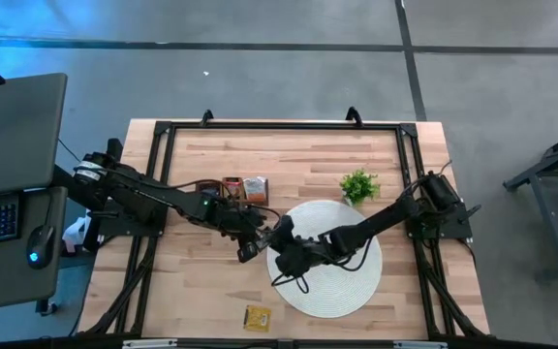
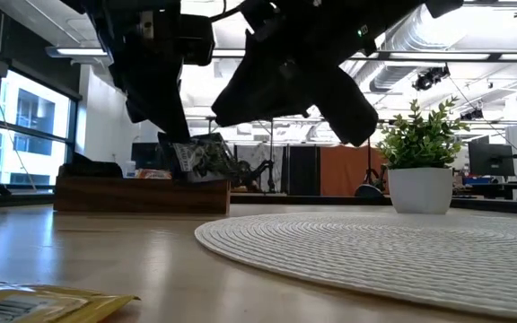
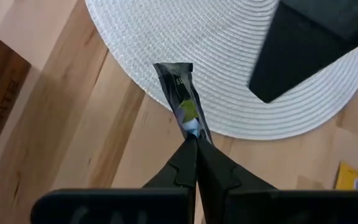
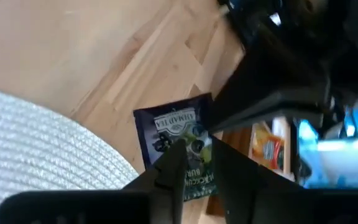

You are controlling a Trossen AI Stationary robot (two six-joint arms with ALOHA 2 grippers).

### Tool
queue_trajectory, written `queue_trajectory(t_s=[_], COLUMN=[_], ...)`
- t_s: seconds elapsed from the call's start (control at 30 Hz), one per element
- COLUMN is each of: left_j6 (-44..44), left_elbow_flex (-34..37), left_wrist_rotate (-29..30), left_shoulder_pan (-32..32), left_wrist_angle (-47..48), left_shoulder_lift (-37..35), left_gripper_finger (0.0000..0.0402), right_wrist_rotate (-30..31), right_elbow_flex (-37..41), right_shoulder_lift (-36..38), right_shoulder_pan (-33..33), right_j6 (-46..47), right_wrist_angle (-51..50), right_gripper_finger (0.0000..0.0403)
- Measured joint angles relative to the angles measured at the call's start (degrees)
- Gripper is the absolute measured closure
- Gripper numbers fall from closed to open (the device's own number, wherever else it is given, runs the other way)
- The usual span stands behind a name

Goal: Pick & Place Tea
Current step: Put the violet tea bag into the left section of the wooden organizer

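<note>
My left gripper [image 1: 251,249] is shut on a dark blue tea packet [image 3: 182,99], held above the left rim of the round white mat [image 1: 342,291]. The packet's printed face shows in the right wrist view [image 4: 169,140]. My right gripper [image 4: 197,158] is open right in front of that packet, its fingertips level with the packet's face. It meets the left gripper over the mat's left edge [image 1: 281,242]. A yellow packet [image 1: 257,317] lies flat on the table near the front edge. More packets [image 1: 254,188] sit in the brown wooden tray [image 1: 231,184]. My left gripper pinches the dark packet by one edge [image 3: 190,132] between its two fingers, which come slanting down from the table's left. The packet sticks out past the fingertips, seen edge-on, lifted clear of the mat and table. I cannot tell whether my right gripper touches the packet.
A small green plant in a white pot [image 1: 358,184] stands at the mat's far edge. The wooden tray [image 2: 142,193] stands just behind the left gripper. Black frame rails [image 1: 279,124] run round the table's edges.
</note>
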State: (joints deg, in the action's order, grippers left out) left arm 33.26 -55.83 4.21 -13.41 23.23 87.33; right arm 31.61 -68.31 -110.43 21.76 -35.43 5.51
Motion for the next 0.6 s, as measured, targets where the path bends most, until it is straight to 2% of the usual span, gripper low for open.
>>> queue_trajectory(t_s=[0.17,0.27,0.4,0.6], left_j6=[-1.9,-2.1,-2.9,2.8], left_elbow_flex=[0.0,0.0,0.0,0.0], left_wrist_rotate=[0.1,2.7,10.5,25.2], left_shoulder_pan=[-0.1,-0.1,-0.1,-0.1], left_wrist_angle=[0.6,2.3,10.1,31.5], left_shoulder_lift=[0.0,-0.7,-6.4,-16.4], left_gripper_finger=[0.0401,0.0401,0.0401,0.0401], right_wrist_rotate=[8.0,10.1,10.6,9.8], right_elbow_flex=[0.0,0.1,0.1,0.1], right_shoulder_lift=[0.0,1.2,3.8,6.7], right_shoulder_pan=[0.0,-0.5,-0.9,-0.9], right_j6=[14.7,18.5,20.6,23.0], right_wrist_angle=[-1.2,-4.1,-5.3,-6.5], right_gripper_finger=[0.0295,0.0285,0.0287,0.0298])
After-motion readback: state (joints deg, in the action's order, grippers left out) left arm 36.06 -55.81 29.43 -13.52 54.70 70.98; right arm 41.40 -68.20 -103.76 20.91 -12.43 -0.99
